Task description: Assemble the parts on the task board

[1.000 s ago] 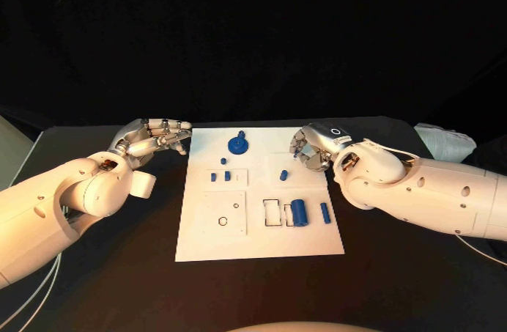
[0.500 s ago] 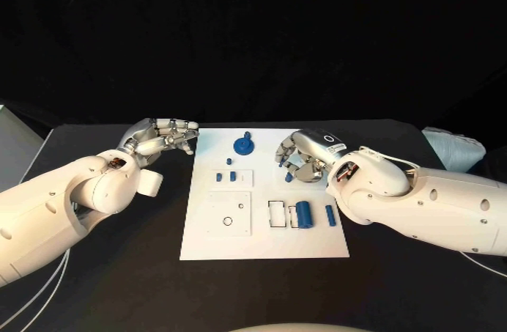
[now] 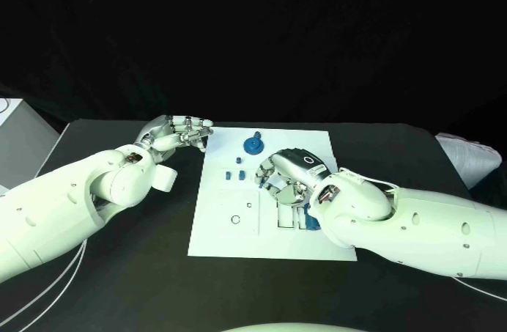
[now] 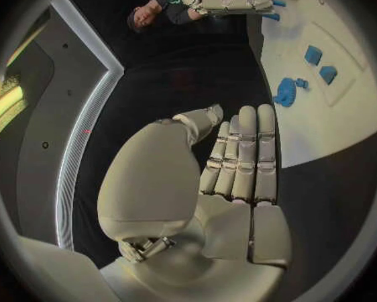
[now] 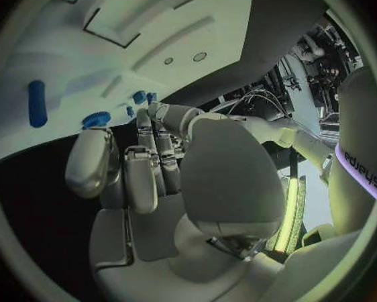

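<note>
The flat white rectangular task board [image 3: 227, 233] lies in the middle of the black table [image 3: 127, 273], and the small blue plastic parts are all on it except one in the right hand's fingertips. Near its far edge sits a round blue knob-like part [image 3: 253, 144]; just nearer the robot than that are a tiny blue peg [image 3: 239, 160] and a pair of small blue blocks [image 3: 234, 175] side by side in a shallow outlined recess. Toward the board's near half a ring-shaped outline [image 3: 236, 219] is still empty, so as far as can be judged the assembly is at an early stage: most parts look loose or merely parked, and several sockets remain unfilled.

The silver many-fingered right hand [image 3: 283, 176] hangs over the board's centre, fingers curled downward above the rectangular recesses. It has a small blue part pinched in its fingertips; in the right wrist view its fingers [image 5: 142, 174] are drawn in together, with a blue cylinder [image 5: 37, 103] and another blue part [image 5: 95, 119] lying apart from them on the board.

The silver left hand [image 3: 182, 133] hovers just off the board's far left corner, over the table, fingers straight, close together, and holding nothing, as the left wrist view [image 4: 239, 168] confirms.

The right hand and forearm cover the board's right side, so the parts and slots there are mostly hidden; only a sliver of blue [image 3: 308, 218] peeks out beside the arm.
</note>
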Tool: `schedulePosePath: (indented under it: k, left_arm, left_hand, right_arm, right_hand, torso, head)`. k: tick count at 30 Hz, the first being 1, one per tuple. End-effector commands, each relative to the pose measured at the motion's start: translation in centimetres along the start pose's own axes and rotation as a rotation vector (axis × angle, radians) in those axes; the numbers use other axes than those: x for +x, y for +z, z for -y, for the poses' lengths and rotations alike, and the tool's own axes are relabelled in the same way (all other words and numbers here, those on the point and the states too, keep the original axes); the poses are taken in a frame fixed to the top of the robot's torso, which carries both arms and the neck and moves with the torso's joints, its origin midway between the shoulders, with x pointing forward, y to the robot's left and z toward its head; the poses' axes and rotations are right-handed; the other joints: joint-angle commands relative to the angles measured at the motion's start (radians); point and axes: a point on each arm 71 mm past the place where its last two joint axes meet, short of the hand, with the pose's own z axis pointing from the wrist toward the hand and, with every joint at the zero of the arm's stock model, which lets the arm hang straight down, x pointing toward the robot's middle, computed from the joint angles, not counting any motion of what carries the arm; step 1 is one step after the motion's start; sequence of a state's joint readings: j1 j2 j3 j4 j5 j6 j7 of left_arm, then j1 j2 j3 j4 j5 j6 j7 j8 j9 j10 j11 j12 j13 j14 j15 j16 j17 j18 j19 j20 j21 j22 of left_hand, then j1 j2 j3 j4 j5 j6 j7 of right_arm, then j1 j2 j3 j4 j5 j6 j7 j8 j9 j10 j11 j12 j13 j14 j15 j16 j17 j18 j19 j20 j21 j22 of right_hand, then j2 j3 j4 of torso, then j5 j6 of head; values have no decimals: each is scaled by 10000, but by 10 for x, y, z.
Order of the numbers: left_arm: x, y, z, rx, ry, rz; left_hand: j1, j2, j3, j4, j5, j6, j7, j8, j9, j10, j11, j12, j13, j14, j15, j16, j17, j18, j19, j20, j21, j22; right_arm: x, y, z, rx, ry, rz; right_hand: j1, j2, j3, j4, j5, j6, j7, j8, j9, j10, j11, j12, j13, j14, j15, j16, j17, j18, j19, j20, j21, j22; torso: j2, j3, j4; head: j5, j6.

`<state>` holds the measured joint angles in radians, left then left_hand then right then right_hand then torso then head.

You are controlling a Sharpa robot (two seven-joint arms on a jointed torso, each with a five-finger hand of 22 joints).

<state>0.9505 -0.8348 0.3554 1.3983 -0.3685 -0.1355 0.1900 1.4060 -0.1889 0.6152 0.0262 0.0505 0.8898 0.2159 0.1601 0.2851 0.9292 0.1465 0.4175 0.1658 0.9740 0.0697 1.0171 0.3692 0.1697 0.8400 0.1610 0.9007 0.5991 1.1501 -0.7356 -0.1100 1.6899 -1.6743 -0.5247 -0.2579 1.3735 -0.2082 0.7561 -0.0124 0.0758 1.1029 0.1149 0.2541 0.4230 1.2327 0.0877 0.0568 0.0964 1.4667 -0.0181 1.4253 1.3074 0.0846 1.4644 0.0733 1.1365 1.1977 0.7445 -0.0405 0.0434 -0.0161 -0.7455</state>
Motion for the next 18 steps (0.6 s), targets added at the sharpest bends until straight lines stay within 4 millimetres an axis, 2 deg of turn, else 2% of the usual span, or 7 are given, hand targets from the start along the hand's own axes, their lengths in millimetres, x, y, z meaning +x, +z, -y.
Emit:
schedulePosePath:
  k: [1,4,6,12,18]
  left_arm:
    - [4,1,1,49,-52,-216]
    - [4,1,1,42,-57,-227]
    - [4,1,1,38,-58,-224]
    - [6,2,1,35,-71,-255]
    - [6,2,0,29,-76,-261]
  left_hand:
    - [23,39,-41,-11,28,-70,11,-60,-14,-82,13,53,-9,69,-3,-41,-11,149,48,0,-52,-16]
    - [30,41,-45,-13,27,-74,12,-63,-16,-90,14,59,-10,70,-1,-45,-12,148,53,1,-58,-21]
    - [30,41,-45,-13,27,-74,12,-63,-16,-90,14,59,-10,70,-1,-45,-12,148,53,1,-58,-21]
    - [30,41,-45,-13,27,-74,12,-63,-16,-90,14,59,-10,70,-1,-45,-12,148,53,1,-58,-21]
    - [30,41,-45,-13,27,-74,12,-63,-16,-90,14,59,-10,70,-1,-45,-12,148,53,1,-58,-21]
  right_arm:
    - [6,1,-4,-301,-225,112]
    - [13,3,-8,-367,-200,7]
    - [16,4,-10,-397,-195,-44]
    - [24,6,-14,-451,-182,-193]
    - [30,6,-17,-502,-148,-346]
  right_hand:
    - [-34,56,30,-46,55,-5,92,-22,5,336,-284,67,-9,533,-84,0,229,61,99,-72,-30,-19]
    - [-35,56,31,-46,61,-6,93,-23,4,335,-283,66,-10,532,-84,-3,224,63,97,-71,-40,-28]
    - [-38,56,32,-48,73,-6,95,-24,4,335,-283,66,-13,533,-82,1,231,61,99,-71,-31,-19]
    - [-38,56,32,-49,76,-7,96,-25,4,335,-282,66,-14,534,-82,4,235,62,98,-71,-35,-23]
    - [-38,56,32,-49,76,-7,96,-25,4,335,-282,66,-14,534,-82,4,235,62,98,-71,-35,-23]
  torso:
    - [-4,-5,14]
    - [16,-6,20]
    - [26,7,9]
    - [26,-3,6]
    - [37,8,1]
  head:
    - [46,-28]
    - [104,17]
    - [120,-17]
    - [236,-114]
    - [282,-194]
